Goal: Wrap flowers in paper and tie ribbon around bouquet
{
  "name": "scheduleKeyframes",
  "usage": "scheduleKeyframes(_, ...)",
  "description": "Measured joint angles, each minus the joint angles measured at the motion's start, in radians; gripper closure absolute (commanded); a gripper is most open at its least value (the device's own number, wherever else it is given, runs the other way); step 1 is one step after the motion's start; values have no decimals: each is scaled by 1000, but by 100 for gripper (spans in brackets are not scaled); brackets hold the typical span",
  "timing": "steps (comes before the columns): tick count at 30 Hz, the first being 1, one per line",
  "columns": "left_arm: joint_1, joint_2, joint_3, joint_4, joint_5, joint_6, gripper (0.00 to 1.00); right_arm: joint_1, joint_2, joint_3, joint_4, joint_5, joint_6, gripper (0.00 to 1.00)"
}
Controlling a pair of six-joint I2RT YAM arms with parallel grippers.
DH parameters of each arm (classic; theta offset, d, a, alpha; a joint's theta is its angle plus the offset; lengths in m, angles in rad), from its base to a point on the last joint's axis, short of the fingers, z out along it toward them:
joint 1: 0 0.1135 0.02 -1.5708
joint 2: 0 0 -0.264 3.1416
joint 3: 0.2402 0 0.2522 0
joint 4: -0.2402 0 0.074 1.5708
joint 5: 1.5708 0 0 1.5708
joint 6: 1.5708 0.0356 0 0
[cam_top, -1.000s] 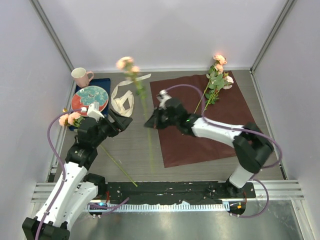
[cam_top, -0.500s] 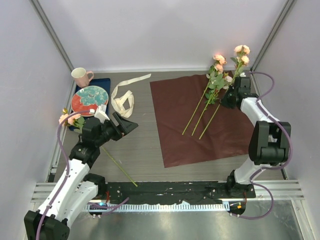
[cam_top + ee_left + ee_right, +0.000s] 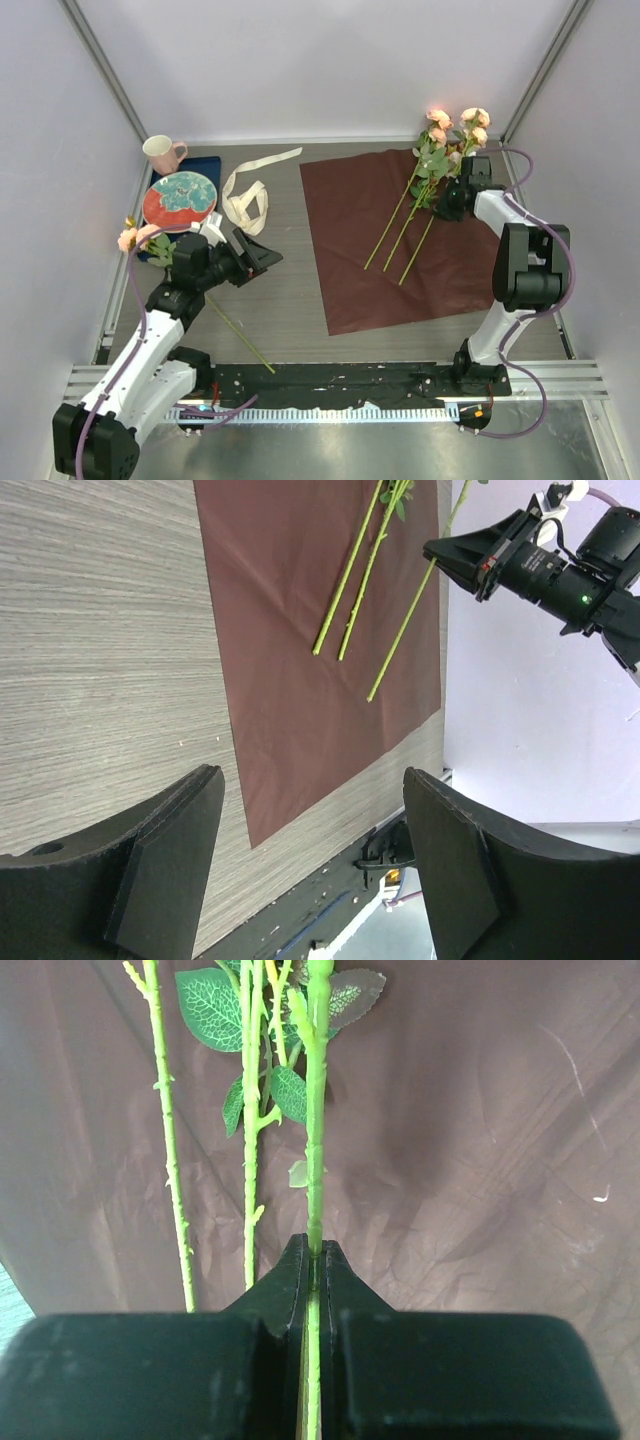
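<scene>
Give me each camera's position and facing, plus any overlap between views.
Top external: above and behind the bases, looking down at the table; both arms show.
Left wrist: faces across the paper towards the right arm; open left fingers at bottom.
Right wrist: looks along shut right fingers clamping a flower stem.
Shared: all three see the paper and that stem.

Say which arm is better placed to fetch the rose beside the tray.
Left. The left end effector is open and near that rose; the right end effector is shut on a rose stem over the red paper.
</scene>
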Motion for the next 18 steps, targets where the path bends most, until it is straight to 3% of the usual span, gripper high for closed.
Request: scheduleKeyframes(18,0,20,-11,10,10,-19,24,41,126,74,54,-14,10,97)
